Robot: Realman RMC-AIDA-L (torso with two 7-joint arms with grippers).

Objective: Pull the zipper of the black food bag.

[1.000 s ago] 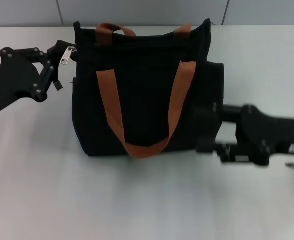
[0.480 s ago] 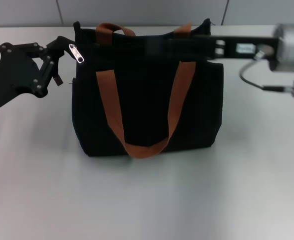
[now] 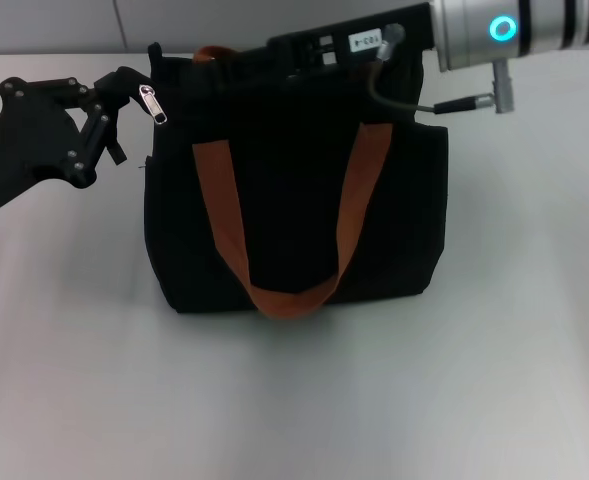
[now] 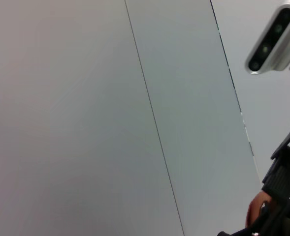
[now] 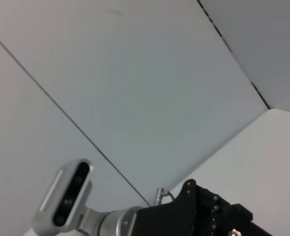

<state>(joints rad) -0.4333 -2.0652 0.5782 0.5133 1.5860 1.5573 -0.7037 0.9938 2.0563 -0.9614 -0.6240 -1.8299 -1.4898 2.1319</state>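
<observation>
The black food bag stands upright in the middle of the table, its rust-brown handles hanging down the front. The silver zipper hangs at the bag's top left corner. My left gripper comes in from the left and is shut on that corner, with the pull tab lying against its fingertips. My right gripper reaches from the upper right across the bag's top edge, pointing towards the zipper; its tip is lost against the black fabric. Both wrist views show mostly wall panels.
The white table lies bare in front of and to both sides of the bag. A grey panelled wall runs close behind it. My right arm's silver forearm and cable hang over the bag's top right corner.
My right arm has swung up from low beside the bag's right side to across its top edge, reaching left. My left gripper has risen slightly and the zipper tab has swung over.
</observation>
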